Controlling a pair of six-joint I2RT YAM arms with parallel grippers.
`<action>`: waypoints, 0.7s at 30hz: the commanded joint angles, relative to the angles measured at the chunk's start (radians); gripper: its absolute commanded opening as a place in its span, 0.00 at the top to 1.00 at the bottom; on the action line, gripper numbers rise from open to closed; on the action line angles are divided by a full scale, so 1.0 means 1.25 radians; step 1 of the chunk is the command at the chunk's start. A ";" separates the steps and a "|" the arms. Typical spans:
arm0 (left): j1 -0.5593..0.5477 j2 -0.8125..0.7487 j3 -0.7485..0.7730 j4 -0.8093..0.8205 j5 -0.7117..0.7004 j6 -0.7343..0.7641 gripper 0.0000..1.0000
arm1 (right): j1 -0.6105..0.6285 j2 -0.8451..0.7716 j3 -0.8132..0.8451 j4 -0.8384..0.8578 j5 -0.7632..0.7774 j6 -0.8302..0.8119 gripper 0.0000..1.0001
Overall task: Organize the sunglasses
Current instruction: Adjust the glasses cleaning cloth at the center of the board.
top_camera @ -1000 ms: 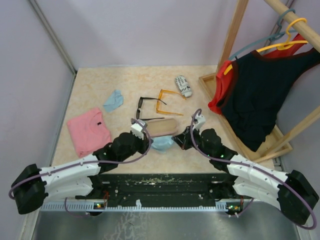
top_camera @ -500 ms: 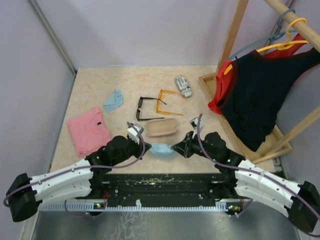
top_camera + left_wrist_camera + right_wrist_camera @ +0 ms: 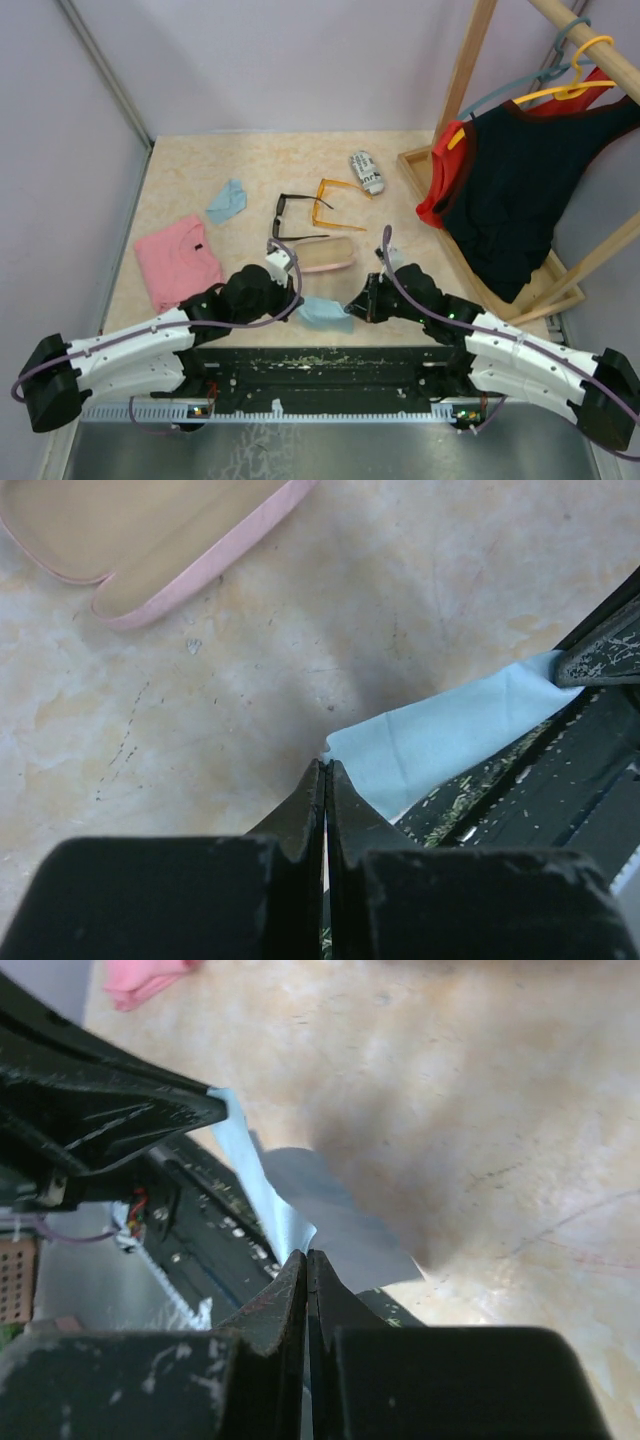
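The black sunglasses and the orange sunglasses lie side by side mid-table, arms unfolded, untouched. Nearer me, a small light-blue cloth is stretched between both grippers at the table's front edge. My left gripper is shut on its left corner; my right gripper is shut on its right edge. The cloth hangs over the table, short of the black base rail. An open pink case lies just beyond the cloth.
A black-and-white printed case sits behind the orange pair. A second blue cloth and a folded pink garment lie at left. A wooden clothes rack with a black and red garment stands at right.
Both grippers have drawn back toward the near edge and lowered, carrying the blue cloth away from the pink case; it now spans between them near the table's front edge.
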 commanded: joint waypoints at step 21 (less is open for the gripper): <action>0.005 0.248 -0.060 0.365 -0.180 0.098 0.99 | -0.095 0.257 -0.098 0.500 0.201 -0.139 1.00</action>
